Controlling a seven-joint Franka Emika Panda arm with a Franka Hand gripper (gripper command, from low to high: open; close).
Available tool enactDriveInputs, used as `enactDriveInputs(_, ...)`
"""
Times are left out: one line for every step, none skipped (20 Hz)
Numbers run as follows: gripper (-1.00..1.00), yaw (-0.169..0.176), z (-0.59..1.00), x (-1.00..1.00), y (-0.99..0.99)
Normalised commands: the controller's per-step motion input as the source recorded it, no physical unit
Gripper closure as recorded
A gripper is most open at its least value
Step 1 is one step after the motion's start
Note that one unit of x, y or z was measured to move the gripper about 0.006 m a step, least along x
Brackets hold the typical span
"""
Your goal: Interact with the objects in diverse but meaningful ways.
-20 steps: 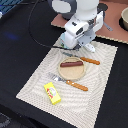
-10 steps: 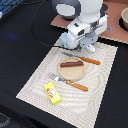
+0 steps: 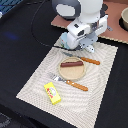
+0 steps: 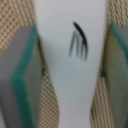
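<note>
White piece (image 4: 70, 65) with a black scribble, no readable writing, sits between the claw's (image 4: 70, 75) teal-edged grey pads (image 4: 17, 80); can't tell if it's actually clamped.

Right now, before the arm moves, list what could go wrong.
1. The white piece sits between the jaws, but blur hides how firmly they hold it; it could slip on lifting.
2. The arm hangs low over the placemat, near the knife and the sausage on the plate; a sweep might knock them.
</note>
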Motion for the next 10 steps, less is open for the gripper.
enactDriveInputs(1.0,-0.055,0.67,0.0,0.15)
enactDriveInputs(1.0,-0.048,0.93,0.0,0.16)
enactDriveInputs(1.0,-0.049,1.0,0.13,0.31)
enactDriveInputs(1.0,-0.033,1.0,0.1,0.27)
enactDriveInputs(1.0,-0.05,1.0,0.0,0.17)
enactDriveInputs(1.0,-0.054,1.0,0.0,0.16)
enactDriveInputs(1.0,-0.047,1.0,0.01,0.11)
enactDriveInputs(1.0,-0.04,1.0,0.0,0.02)
enactDriveInputs(1.0,-0.04,1.0,-0.02,0.0)
enactDriveInputs(1.0,-0.04,1.0,-0.13,-0.04)
